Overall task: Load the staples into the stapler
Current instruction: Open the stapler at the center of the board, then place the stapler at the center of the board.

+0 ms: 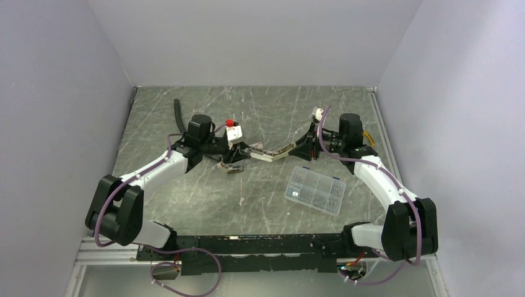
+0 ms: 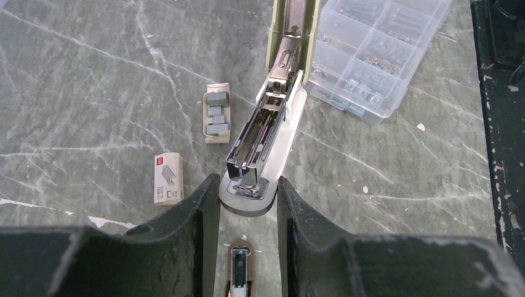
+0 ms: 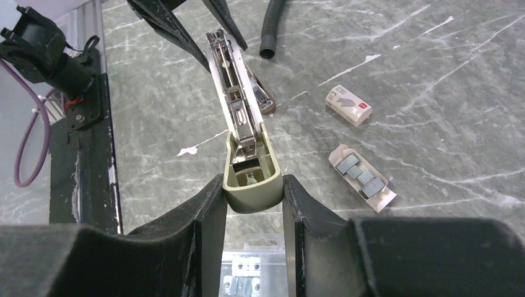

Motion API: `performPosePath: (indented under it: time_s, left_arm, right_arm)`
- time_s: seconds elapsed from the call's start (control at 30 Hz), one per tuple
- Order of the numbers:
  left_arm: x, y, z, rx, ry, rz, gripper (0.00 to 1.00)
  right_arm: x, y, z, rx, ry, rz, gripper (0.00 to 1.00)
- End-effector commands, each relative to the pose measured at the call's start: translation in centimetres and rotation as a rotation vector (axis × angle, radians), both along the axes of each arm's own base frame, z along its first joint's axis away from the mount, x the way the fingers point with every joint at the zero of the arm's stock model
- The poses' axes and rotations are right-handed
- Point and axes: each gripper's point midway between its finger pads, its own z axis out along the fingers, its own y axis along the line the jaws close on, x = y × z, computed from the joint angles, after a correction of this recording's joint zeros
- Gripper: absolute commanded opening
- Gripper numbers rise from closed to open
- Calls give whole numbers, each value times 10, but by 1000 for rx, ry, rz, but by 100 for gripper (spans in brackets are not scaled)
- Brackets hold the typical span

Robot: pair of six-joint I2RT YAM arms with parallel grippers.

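Note:
The stapler point(image 1: 272, 153) hangs open above the table between my two grippers. My left gripper point(image 2: 247, 193) is shut on the rounded front end of its silver-white base point(image 2: 263, 139); the metal channel lies open on top. My right gripper point(image 3: 252, 189) is shut on the end of the olive top arm point(image 3: 251, 179), which is swung back from the channel point(image 3: 230, 86). Both grippers, the left point(image 1: 251, 150) and the right point(image 1: 296, 147), show in the top view. Grey staple strips lie in a small paper tray point(image 2: 217, 113), also seen in the right wrist view point(image 3: 362, 176).
A white staple box point(image 2: 168, 178) lies beside the tray, also in the right wrist view point(image 3: 348, 105). A clear compartment box of metal bits point(image 1: 314, 190) sits near the right arm. A black hose point(image 1: 178, 114) lies at the back left. A small brown-and-metal object point(image 2: 240, 266) lies under my left gripper.

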Motion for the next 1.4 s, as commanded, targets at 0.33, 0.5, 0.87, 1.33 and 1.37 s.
performPosePath:
  time_s: [0.33, 0.5, 0.87, 1.33, 1.37]
  left_arm:
    - [-5, -18, -46, 184, -34, 5, 3]
    - [-7, -17, -77, 263, 19, 20, 3]
    - [-22, -22, -120, 386, 77, 40, 18]
    - [-22, -28, -150, 494, 141, 72, 40]
    - [-21, -29, -151, 498, 148, 74, 44]
  right_arm:
    - [20, -9, 7, -116, -165, 20, 0]
    - [27, -15, -15, -209, -210, 52, 0]
    - [23, -10, -37, -254, -233, 100, 0]
    - [19, -4, -79, -316, -183, 151, 0]
    - [18, -4, -83, -323, -178, 156, 0]
